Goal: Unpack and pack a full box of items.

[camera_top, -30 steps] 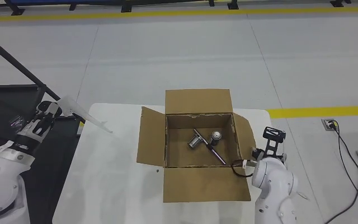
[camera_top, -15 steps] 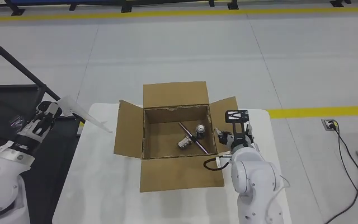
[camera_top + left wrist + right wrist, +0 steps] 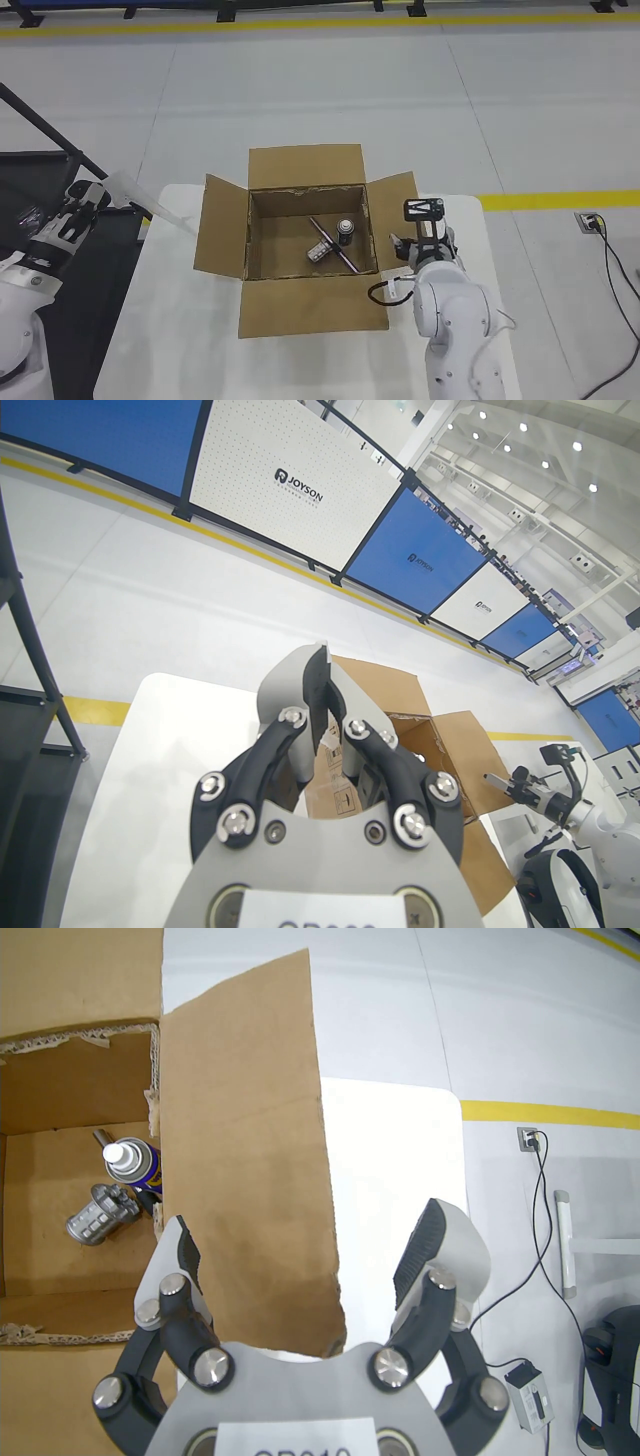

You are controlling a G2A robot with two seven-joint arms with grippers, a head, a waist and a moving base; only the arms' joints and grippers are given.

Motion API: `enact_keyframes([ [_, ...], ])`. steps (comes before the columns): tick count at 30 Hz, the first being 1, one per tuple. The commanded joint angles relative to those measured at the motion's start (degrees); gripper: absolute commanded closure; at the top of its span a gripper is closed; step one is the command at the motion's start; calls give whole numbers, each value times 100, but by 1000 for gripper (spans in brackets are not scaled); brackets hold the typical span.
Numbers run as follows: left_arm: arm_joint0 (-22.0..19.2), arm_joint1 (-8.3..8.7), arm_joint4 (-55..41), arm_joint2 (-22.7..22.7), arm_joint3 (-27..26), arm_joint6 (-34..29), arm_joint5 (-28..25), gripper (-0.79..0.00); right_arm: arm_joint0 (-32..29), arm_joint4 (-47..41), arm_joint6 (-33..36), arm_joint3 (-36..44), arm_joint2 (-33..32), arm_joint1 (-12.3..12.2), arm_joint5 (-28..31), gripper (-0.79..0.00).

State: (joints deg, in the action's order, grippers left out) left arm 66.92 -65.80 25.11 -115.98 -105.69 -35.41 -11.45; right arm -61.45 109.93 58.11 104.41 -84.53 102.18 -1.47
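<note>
An open cardboard box (image 3: 310, 305) stands on the white table (image 3: 170, 330) with all flaps folded out. Inside it lie a spray can (image 3: 131, 1165), a silver toothed metal cylinder (image 3: 100, 1220) and a thin dark rod (image 3: 335, 248). My right gripper (image 3: 306, 1223) is open at the box's right flap (image 3: 240, 1153), one finger on either side of it as seen from the wrist. Whether it touches the flap I cannot tell. My left gripper (image 3: 325, 695) is shut and holds nothing, hanging off the table's left side, well apart from the box (image 3: 445, 740).
A black frame (image 3: 40, 130) stands off the table's left side. A floor socket with a cable (image 3: 590, 222) lies to the right. Bare table surface stretches left of the box and along the near edge.
The box has slid left across the table. My right arm came from the table's right edge up to the right flap. The left arm kept still.
</note>
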Motion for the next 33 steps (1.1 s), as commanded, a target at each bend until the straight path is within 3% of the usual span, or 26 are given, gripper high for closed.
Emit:
enact_keyframes([
  [1,0,0,0,0,0,0,0,0,-13,-72,86,33,-69,-9,-29,-785],
  [6,0,0,0,0,0,0,0,0,27,-845,139,106,-469,-10,-475,-785],
  [10,0,0,0,0,0,0,0,0,95,-1910,56,121,-881,-32,-402,-785],
  [19,0,0,0,0,0,0,0,0,464,-5701,139,-716,-2484,-301,1819,-785],
  [30,0,0,0,0,0,0,0,0,637,-5821,356,-935,-2645,-387,1930,-785],
  [33,0,0,0,0,0,0,0,0,583,-5977,70,-1004,-2446,-396,1753,-785],
])
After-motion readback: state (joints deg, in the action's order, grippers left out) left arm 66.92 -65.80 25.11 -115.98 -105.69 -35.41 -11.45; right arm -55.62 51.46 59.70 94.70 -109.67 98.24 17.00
